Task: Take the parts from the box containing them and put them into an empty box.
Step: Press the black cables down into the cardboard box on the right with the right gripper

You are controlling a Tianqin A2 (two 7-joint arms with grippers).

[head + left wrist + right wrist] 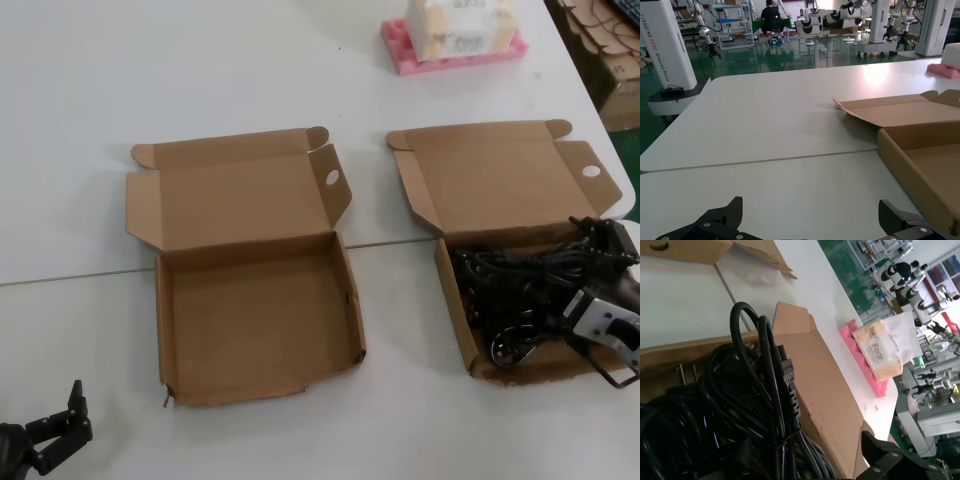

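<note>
Right claw [600, 335] is down at the cable box [455, 300], hovering over the pile of black power cables [520, 285], presumably lining up a grab. Can't tell how wide it's open or whether it's got anything. The empty box [165, 320] sits well to the left of the cable box, lid flipped back so there's a clear drop zone. Left claw [50, 435] is parked to the left of that one, fingers spread, holding nothing.

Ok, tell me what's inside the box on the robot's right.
The box on the right holds a tangle of black cables with plugs, filling most of it. The right hand hangs over its outer edge. The floor beneath the cables is covered, as is anything lying under them.
</note>
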